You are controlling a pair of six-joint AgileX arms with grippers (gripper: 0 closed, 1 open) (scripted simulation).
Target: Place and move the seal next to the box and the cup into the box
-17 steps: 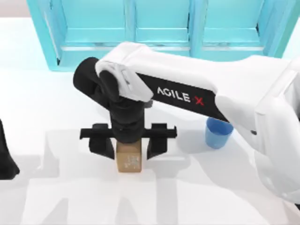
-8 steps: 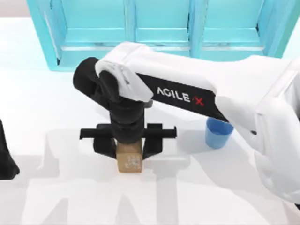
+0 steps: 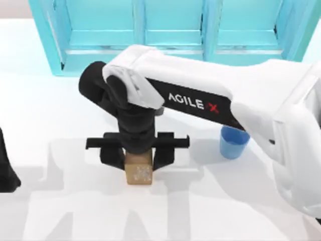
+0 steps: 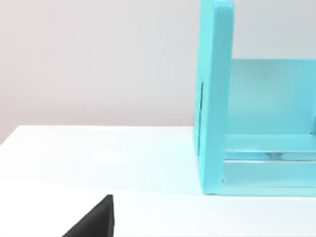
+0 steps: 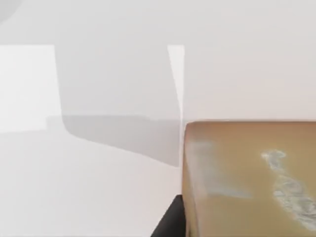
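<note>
From above, the right arm reaches across the table [image 3: 60, 110] from the right side. Its pincer [image 3: 138, 158] hangs over the middle, pointing down, with one black finger on each side of the seal [image 3: 139, 172]. The fingers look pressed against the little brown block, so I think the pincer is closed on it and holding it. The block pokes out a bit toward 6 o'clock from the pincer, white mark facing up. I cannot tell if it sits on the table or is lifted a little. The cup [image 3: 233, 142] stands at about 3 o'clock from the seal, well apart, close under the right arm. The blue shelf [image 3: 170, 30] fills the far side at 12 o'clock. The left arm [image 3: 6, 165] waits at the left edge, at 9 o'clock.

From the left wrist, I see the table, one end of the shelf [image 4: 217, 98], and a dark corner low down. I cannot tell if the left pincer is open.

From the right wrist, the seal [image 5: 247, 177] is very near, with a dark finger [image 5: 170, 222] touching its side. The right arm is nearer to both seal and cup.
</note>
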